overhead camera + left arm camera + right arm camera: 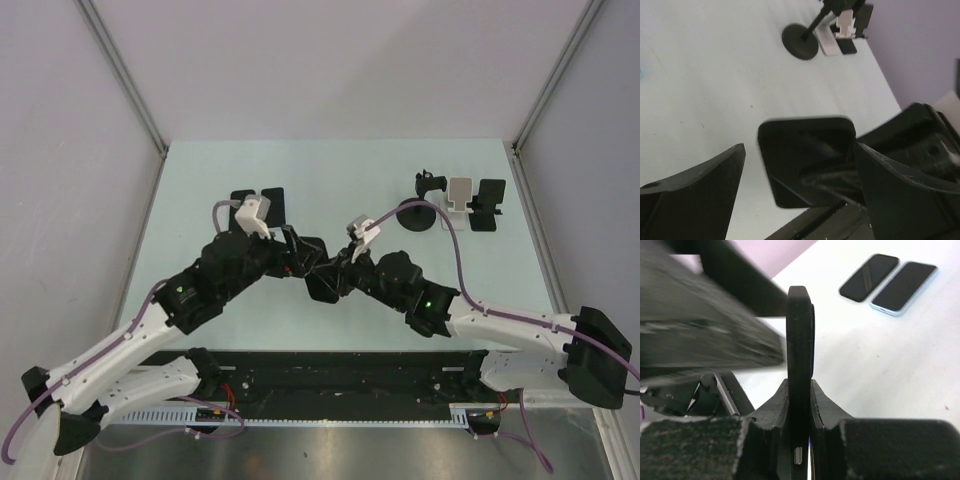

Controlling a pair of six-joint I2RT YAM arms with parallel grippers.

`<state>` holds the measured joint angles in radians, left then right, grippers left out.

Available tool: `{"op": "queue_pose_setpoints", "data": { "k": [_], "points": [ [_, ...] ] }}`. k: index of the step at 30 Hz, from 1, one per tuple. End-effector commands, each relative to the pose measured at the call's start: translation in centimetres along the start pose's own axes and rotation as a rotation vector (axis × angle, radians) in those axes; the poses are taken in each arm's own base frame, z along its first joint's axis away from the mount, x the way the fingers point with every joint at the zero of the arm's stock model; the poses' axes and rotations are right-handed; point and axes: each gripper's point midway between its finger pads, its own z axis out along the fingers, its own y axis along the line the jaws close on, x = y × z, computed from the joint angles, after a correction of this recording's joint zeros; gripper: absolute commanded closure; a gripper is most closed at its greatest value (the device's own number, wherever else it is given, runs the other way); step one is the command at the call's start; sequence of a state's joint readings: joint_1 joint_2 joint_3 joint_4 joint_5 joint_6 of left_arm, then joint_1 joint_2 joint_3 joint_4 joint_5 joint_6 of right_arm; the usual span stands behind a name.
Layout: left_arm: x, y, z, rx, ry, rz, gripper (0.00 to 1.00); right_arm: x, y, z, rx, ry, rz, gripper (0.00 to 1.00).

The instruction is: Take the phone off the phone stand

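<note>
Pale table (340, 170): two phones (869, 277), phone stands (460, 195).

You have the phone (800, 340), a black slab with rounded corners, standing upright and edge-on in the right wrist view. One of its long sides is pinched between the right fingers (827, 405). The same phone sits in the wide gap between the left fingers (695, 200), its flat face blurred. The phone stand (415, 215), black with a round base and thin stem, stands well apart from both pairs of fingers.
</note>
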<state>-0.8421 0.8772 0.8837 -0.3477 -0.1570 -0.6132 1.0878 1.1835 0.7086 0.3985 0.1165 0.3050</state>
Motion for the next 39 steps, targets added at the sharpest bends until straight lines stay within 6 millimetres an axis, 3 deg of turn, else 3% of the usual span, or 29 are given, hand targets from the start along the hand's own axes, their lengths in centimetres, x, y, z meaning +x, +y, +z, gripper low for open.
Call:
{"op": "queue_pose_setpoints", "data": {
  "k": [1, 6, 13, 15, 16, 22, 34, 39],
  "points": [
    [-4.6, -0.1, -2.4, 0.023, -0.223, 0.003, 0.00, -2.8, -3.4, -1.4, 0.136, -0.069, 0.172, 1.00],
    [-4.6, -0.8, -3.3, 0.110, -0.284, -0.001, 0.00, -3.7, -5.1, -2.7, 0.169, -0.102, 0.285, 1.00],
    [-1.0, -2.2, -2.3, 0.204, -0.238, 0.051, 0.00, -5.8, -6.1, -4.9, 0.168, -0.195, 0.462, 1.00],
    [-1.5, -3.5, -2.4, 0.269, -0.290, 0.039, 0.00, -6.5, -6.2, -5.4, 0.158, -0.225, 0.514, 1.00],
    [-0.3, -3.6, -2.1, 0.287, -0.273, 0.025, 0.00, -6.9, -6.4, -6.0, 0.161, -0.247, 0.529, 1.00],
    [1.1, -5.9, -0.8, 0.306, -0.231, 0.092, 0.00, -7.6, -6.9, -7.5, 0.182, -0.298, 0.601, 1.00],
    [4.7, -8.8, 2.5, 0.185, -0.162, 0.214, 0.00, -7.0, -7.2, -7.6, 0.190, -0.302, 0.637, 1.00],
    [5.4, -7.8, 3.8, 0.057, -0.132, 0.273, 0.00, -7.1, -7.0, -7.6, 0.186, -0.305, 0.637, 1.00]
  ]
}}
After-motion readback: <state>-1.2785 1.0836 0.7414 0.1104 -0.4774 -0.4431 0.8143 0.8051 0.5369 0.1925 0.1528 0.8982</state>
